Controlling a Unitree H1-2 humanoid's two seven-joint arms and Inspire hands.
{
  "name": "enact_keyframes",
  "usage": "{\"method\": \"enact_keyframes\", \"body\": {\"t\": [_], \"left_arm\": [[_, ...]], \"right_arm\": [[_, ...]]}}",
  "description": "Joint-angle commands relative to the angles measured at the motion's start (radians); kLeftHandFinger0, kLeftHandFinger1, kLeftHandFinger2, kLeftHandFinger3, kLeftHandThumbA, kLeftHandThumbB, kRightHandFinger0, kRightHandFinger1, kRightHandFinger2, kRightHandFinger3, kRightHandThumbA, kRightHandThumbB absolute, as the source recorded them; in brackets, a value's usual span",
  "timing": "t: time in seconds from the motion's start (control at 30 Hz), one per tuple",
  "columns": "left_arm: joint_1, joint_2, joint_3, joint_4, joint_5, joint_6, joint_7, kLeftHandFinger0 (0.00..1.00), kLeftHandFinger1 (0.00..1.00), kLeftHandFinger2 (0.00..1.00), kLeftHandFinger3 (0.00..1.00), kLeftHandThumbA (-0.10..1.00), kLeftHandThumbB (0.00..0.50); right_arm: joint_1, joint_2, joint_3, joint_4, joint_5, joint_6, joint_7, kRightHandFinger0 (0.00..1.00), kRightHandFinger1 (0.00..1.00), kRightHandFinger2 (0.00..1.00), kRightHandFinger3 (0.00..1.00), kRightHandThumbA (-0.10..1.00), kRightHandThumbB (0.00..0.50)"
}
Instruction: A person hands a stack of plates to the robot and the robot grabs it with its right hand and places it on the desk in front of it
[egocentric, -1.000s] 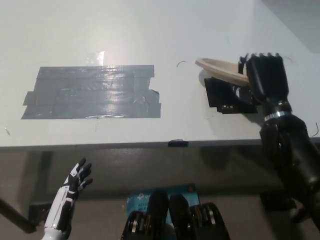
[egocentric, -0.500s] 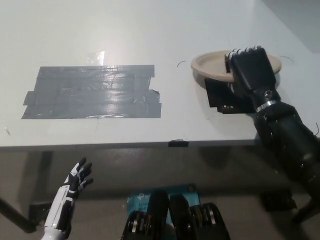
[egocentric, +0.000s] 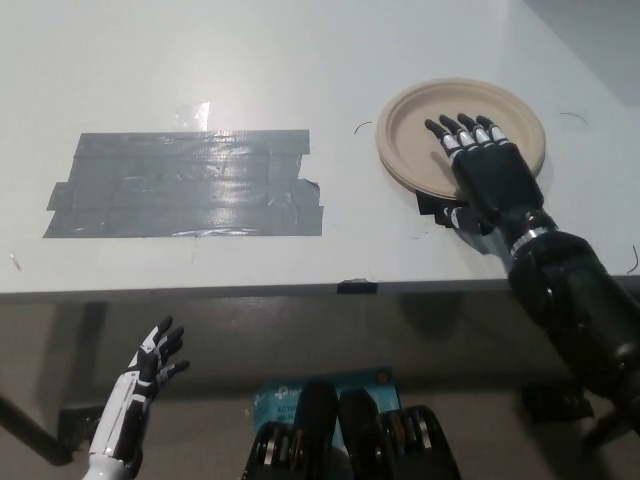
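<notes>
A single head view is supplied, so no second view overlaps it. The camera sits on the robot's head and looks steeply down across the white table (egocentric: 250, 60), whose near edge crosses the lower half of the frame. The floor beneath shows below that edge. Picture left is the robot's left (the white left hand (egocentric: 150, 375) appears at lower left). The table's right edge cuts across the frame's upper right corner.

plates (egocentric: 415, 140): one stack showing; number in it cannot be told
desk (egocentric: 300, 60): one
tape patches (egocentric: 185, 185): one, of several grey strips
black pieces under plates (egocentric: 437, 207): one cluster
robot hands: two, white (egocentric: 155, 365) and black (egocentric: 485, 170)
</notes>
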Motion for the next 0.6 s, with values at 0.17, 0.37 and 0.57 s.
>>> {"method": "enact_keyframes", "body": {"t": [0.17,0.37,0.57], "left_arm": [[-0.048,0.028,-0.003,-0.039,-0.012,0.020,-0.027,0.90,1.00,1.00,1.00,1.00,0.176],[-0.037,0.027,-0.005,-0.031,-0.004,0.008,-0.024,0.89,1.00,1.00,1.00,1.00,0.173],[-0.063,0.025,0.000,-0.021,-0.017,0.015,-0.025,0.90,1.00,1.00,1.00,1.00,0.153]], "right_arm": [[-0.175,-0.395,-0.156,-0.926,1.256,0.431,1.007,1.00,1.00,1.00,1.00,0.75,0.500],[-0.113,-0.373,-0.285,-1.043,1.446,0.381,0.869,1.00,1.00,1.00,1.00,0.95,0.500],[-0.051,-0.363,-0.443,-1.223,1.499,0.280,0.490,1.00,1.00,1.00,1.00,1.00,0.500]]}}
